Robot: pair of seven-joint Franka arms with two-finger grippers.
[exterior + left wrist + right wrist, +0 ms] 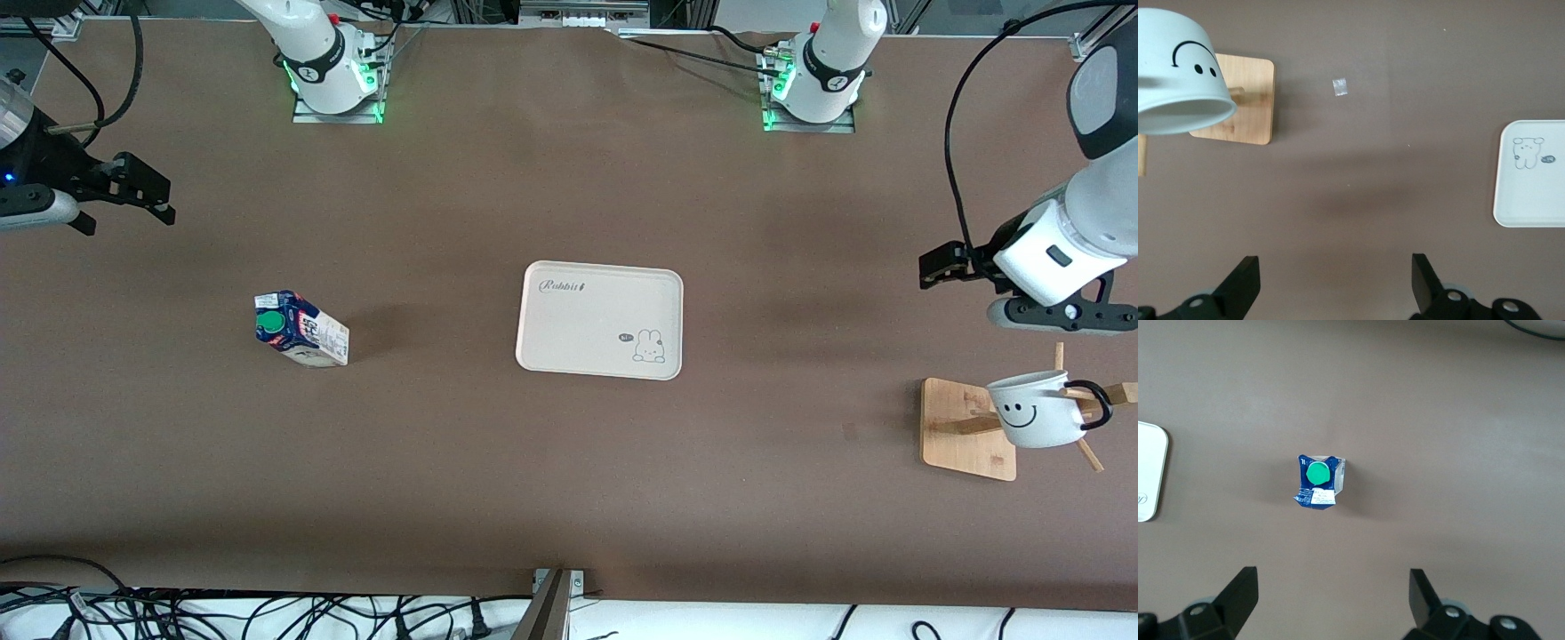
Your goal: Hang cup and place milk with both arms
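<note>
The cup (1031, 413), a white mug with a black smiley face, hangs by its black handle on a peg of a wooden rack (956, 427) at the left arm's end of the table. It also shows in the left wrist view (1178, 73), above the rack's base (1248, 100). My left gripper (938, 267) is open and empty over bare table beside the rack (1335, 267). The milk (302, 331) stands upright on the table toward the right arm's end, green cap up (1318, 483). My right gripper (147, 191) is open and empty over the table's end, apart from the milk (1331, 577).
A cream tray (600, 320) with a rabbit drawing lies at the table's middle, with nothing on it; its edge shows in both wrist views (1538, 193) (1148, 473). A small tape scrap (1339, 87) lies on the table beside the rack. Cables run along the table's near edge.
</note>
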